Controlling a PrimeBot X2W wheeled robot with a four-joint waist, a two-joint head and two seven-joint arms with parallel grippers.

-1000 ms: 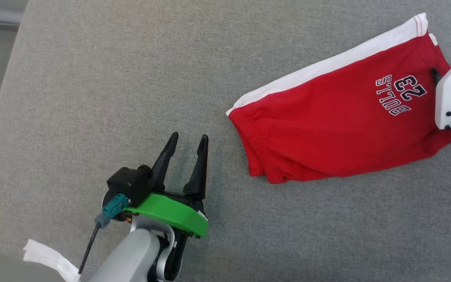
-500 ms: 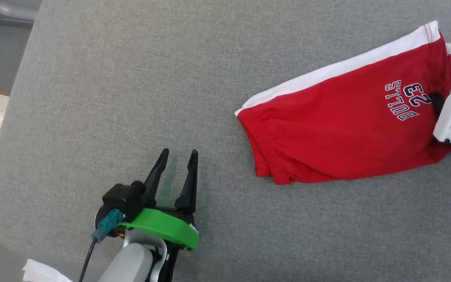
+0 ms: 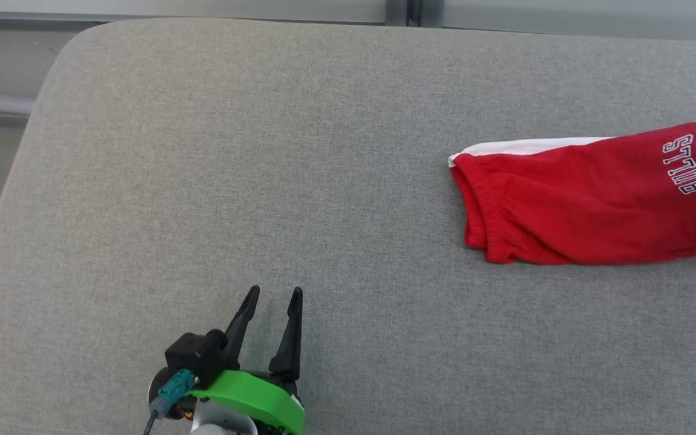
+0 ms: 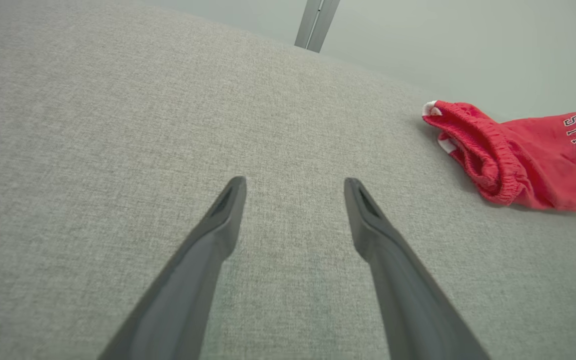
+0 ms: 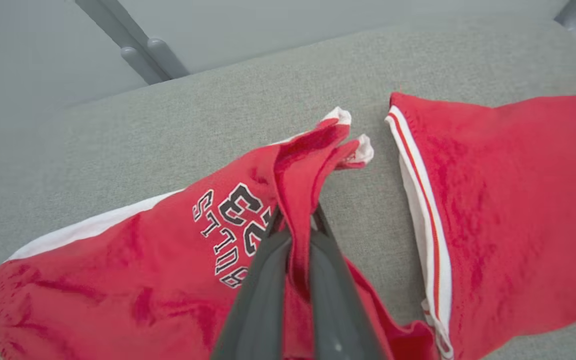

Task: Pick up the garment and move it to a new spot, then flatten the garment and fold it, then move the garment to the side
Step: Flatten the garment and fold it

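Two arms, but only my right gripper (image 5: 296, 225) has the red shorts (image 3: 596, 205), pinching a fold by the number. They lie at the right of the grey cushion (image 3: 263, 151), long side running left to right. My left gripper (image 3: 275, 294) hangs spread at the near left, well apart from them.

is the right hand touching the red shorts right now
Touching. The right wrist view shows the right hand with both fingers pinched on a raised fold of the red shorts, fabric squeezed between them.
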